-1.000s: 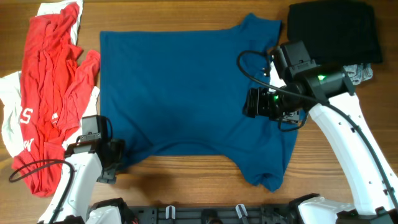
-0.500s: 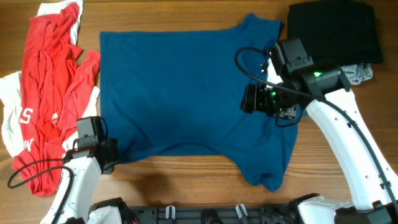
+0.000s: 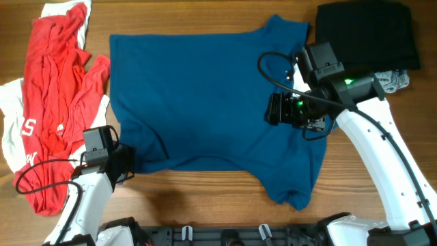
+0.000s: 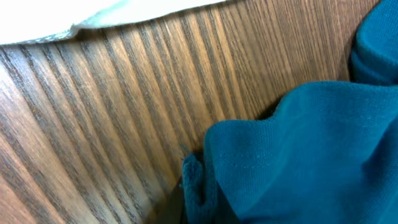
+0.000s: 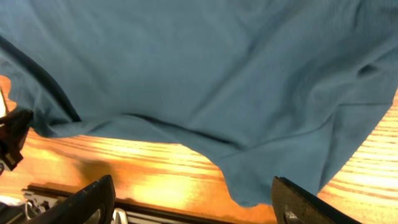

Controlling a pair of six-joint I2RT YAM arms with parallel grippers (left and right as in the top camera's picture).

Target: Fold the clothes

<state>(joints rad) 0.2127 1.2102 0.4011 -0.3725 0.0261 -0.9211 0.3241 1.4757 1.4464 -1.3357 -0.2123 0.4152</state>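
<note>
A dark-blue T-shirt (image 3: 198, 96) lies spread on the wooden table (image 3: 205, 188) with a robot arm at each side. The left gripper (image 3: 125, 166) is clamped tight on the shirt's near left corner. Its fingertips just show at the bottom edge of the wrist view, where the bunched T-shirt (image 4: 298, 162) crowds in right at them and the bare table (image 4: 93, 112) runs off ahead. A raised crease (image 3: 140, 134) runs across the cloth away from that pinched corner. The right gripper (image 3: 276, 109) hangs above the shirt's right side, its fingers (image 5: 93, 198) spread wide with nothing held between them. Beneath and ahead of them the T-shirt (image 5: 186, 62) stretches out, its hem ending over the table (image 5: 143, 168) just in front of the fingertips. Off to the outer side of the left fingers, near the shirt's edge, a crumpled red garment (image 3: 58, 89) lies on top of a white garment (image 3: 10, 130). Behind the right gripper sits a folded black garment (image 3: 369, 34), with a scrap of grey cloth (image 3: 396, 80) touching its edge.
</note>
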